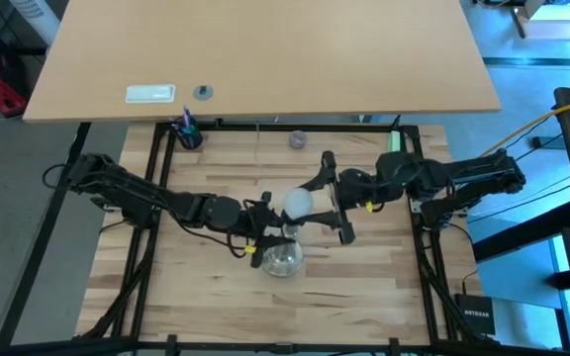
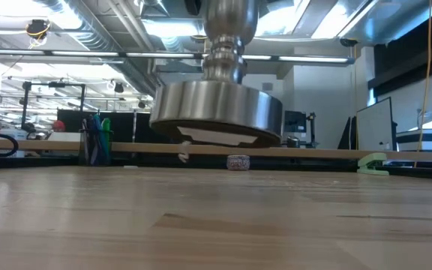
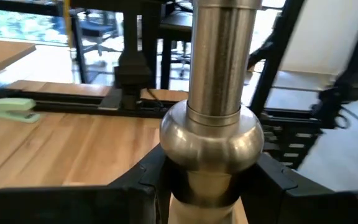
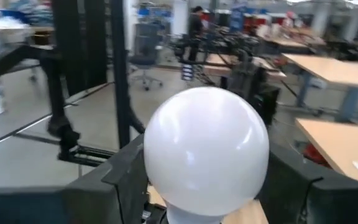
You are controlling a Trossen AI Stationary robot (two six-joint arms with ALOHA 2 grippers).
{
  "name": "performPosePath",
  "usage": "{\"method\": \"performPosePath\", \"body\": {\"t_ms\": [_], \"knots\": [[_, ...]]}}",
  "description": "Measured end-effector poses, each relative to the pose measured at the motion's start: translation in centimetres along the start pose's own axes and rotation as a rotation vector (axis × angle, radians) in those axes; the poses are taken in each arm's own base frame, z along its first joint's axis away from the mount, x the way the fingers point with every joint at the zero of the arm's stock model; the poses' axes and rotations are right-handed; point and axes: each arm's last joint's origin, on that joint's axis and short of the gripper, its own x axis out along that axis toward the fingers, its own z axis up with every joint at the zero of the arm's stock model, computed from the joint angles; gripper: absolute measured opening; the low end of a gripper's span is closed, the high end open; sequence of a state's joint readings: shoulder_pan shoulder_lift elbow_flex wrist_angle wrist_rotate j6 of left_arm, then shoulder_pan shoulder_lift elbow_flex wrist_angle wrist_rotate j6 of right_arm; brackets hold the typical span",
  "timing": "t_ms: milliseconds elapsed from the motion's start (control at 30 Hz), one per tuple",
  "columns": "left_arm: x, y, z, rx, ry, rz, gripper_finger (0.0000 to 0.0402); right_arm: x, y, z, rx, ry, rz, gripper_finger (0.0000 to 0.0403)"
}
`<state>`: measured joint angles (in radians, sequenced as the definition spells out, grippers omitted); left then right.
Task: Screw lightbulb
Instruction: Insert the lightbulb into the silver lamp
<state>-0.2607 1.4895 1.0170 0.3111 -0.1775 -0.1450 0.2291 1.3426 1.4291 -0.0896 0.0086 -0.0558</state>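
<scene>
The right gripper (image 4: 207, 186) had its fingers around the lightbulb (image 1: 298, 203), though a firm squeeze could not be told. Just beside it, the left gripper (image 3: 210, 186) squeezed the silver stand (image 3: 219, 118), lifted off the table (image 2: 216, 225), with bare wood around both.

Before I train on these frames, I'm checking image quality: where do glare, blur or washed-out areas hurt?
Low view: bright ceiling lights flare behind the silvery metal stand, near tabletop soft. Right wrist view: white frosted lightbulb nearly washed out, room behind blurred. Left wrist view: windows blown out. High view: evenly lit.
</scene>
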Motion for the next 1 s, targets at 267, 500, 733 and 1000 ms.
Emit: {"method": "performPosePath", "body": {"t_ms": [267,500,733,1000], "knots": [[-0.3,-0.3,-0.2,0.037,-0.031,0.261,0.0124,0.7,-0.6,-0.9,0.082,0.055,-0.258,0.0234],[-0.8,-0.9,-0.6,0.059,-0.057,0.545,0.0124,3.3,-1.0,-2.8,0.087,0.081,-0.442,0.0234],[-0.6,-1.5,-1.5,0.055,-0.082,0.745,0.0124,5.0,-0.8,-4.3,0.088,0.087,-0.571,0.0234],[-0.7,-1.4,-1.6,0.059,-0.081,0.791,0.0124,5.1,-0.7,-4.3,0.066,0.083,-0.587,0.0237]]}}
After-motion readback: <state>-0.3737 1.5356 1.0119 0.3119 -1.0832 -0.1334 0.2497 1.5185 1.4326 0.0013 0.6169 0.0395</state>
